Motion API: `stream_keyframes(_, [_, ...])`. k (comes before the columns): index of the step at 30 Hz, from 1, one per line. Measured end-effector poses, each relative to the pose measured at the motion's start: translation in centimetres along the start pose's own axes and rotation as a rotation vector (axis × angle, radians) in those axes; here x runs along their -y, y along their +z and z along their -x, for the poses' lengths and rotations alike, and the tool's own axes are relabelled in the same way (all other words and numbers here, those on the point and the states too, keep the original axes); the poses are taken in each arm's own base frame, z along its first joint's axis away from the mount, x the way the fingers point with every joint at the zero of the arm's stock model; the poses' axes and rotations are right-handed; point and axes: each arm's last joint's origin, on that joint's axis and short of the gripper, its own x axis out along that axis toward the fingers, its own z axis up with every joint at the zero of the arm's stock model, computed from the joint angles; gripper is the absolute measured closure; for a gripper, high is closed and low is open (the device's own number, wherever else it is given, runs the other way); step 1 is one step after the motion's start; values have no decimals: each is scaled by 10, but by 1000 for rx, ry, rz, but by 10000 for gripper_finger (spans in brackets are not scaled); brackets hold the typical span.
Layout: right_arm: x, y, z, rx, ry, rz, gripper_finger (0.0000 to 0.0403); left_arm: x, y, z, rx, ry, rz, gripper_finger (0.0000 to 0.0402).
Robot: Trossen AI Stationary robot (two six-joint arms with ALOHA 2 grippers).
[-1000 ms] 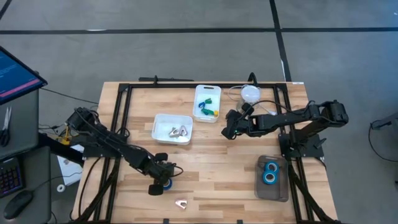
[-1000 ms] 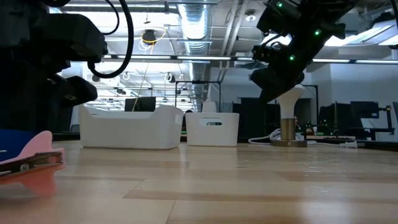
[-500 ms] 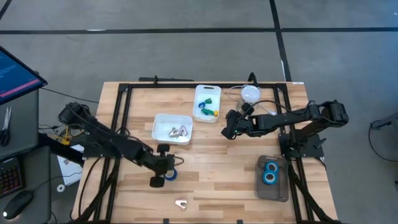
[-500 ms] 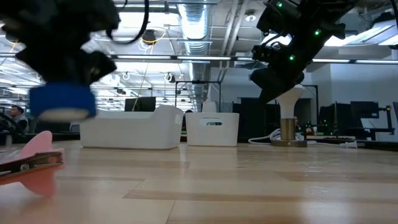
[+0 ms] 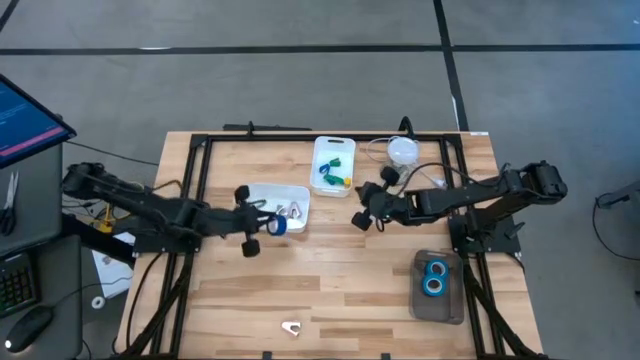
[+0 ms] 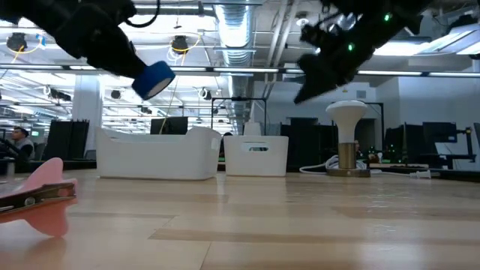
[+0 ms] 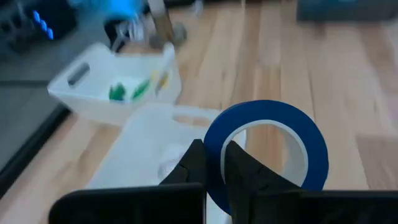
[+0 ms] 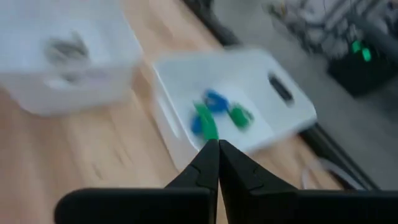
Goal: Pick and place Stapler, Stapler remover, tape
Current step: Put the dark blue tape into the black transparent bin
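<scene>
My left gripper (image 5: 268, 224) is shut on a blue tape roll (image 5: 278, 226) and holds it in the air over the near edge of the white tub (image 5: 262, 193), which contains metal stapler removers (image 5: 288, 211). In the low view the roll (image 6: 153, 79) hangs high above the tub. Two more tape rolls (image 5: 434, 277) lie in a grey tray. A second white tub (image 5: 333, 146) holds green and blue staplers (image 5: 334, 171). One stapler remover (image 5: 291, 327) lies on the table near its near edge. My right gripper (image 5: 361, 216) is shut and hovers right of the tubs. My left gripper pinches the band of the tape roll (image 7: 214, 155) on the side nearest the wrist, with one finger (image 7: 241, 169) in the centre hole and one (image 7: 191, 163) outside. The fingers come slanting down from the table's left. The roll is lifted clear and stands on edge, tilted.
A white-domed lamp-like stand (image 5: 402, 150) with a cable stands at the far edge by the right arm. The pink-looking remover (image 6: 41, 196) lies close in the low view. Bare wood lies between the tubs and the grey tray (image 5: 440, 309).
My left gripper has lifted the tape roll off the table near the near edge and carried it up and toward the far edge, to the tub with the stapler removers. My right gripper has shifted slightly toward the table's left.
</scene>
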Motion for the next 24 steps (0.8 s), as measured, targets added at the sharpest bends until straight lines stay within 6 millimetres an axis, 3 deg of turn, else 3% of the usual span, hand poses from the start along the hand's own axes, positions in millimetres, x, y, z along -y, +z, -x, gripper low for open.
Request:
stream_keyframes(5, [-15,20,14,198,90,17,402,-19,-18,1,228,-48,66,392])
stream_keyframes(12, [-31,43,24,561,431,2,402,-39,-22,-8,373,-79,99,392])
stream_keyframes(16, [-28,39,14,661,525,-71,402,-47,-18,-14,424,-97,111,392])
stream_keyframes(24, [-30,22,-32,572,530,-296,402,-53,-14,-27,497,-128,128,392])
